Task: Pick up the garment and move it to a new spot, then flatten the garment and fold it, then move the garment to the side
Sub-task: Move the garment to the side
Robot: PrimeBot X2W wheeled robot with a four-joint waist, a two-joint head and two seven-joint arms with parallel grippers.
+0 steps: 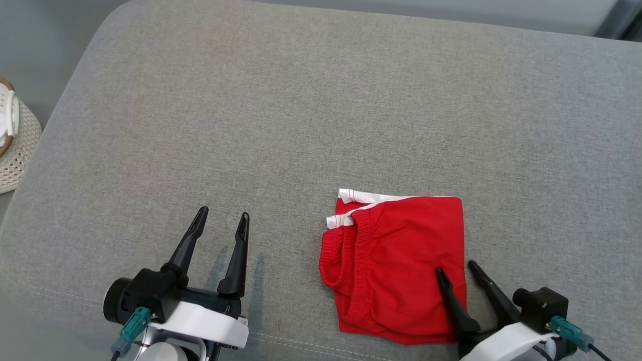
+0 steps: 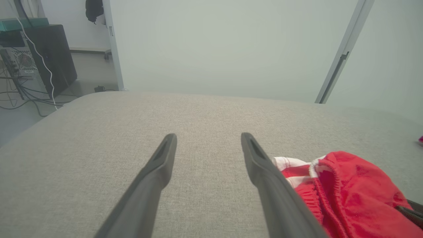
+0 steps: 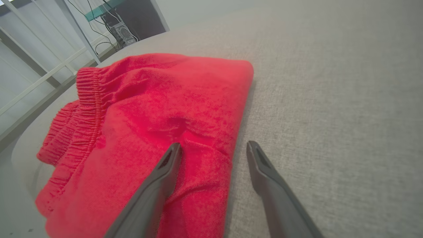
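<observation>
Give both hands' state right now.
Left hand: open, empty, over grey cushion.
Right hand: open, astride the edge of red garment, not gripping.

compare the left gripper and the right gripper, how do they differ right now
Place: the left gripper is over bare grey cushion, apart from the red garment; the right gripper straddles the garment's right edge, one finger over fabric, one over cushion. Pose: in the head view the left gripper's fingers lean slightly right; the right gripper's lean left. Both are open, holding nothing.
</observation>
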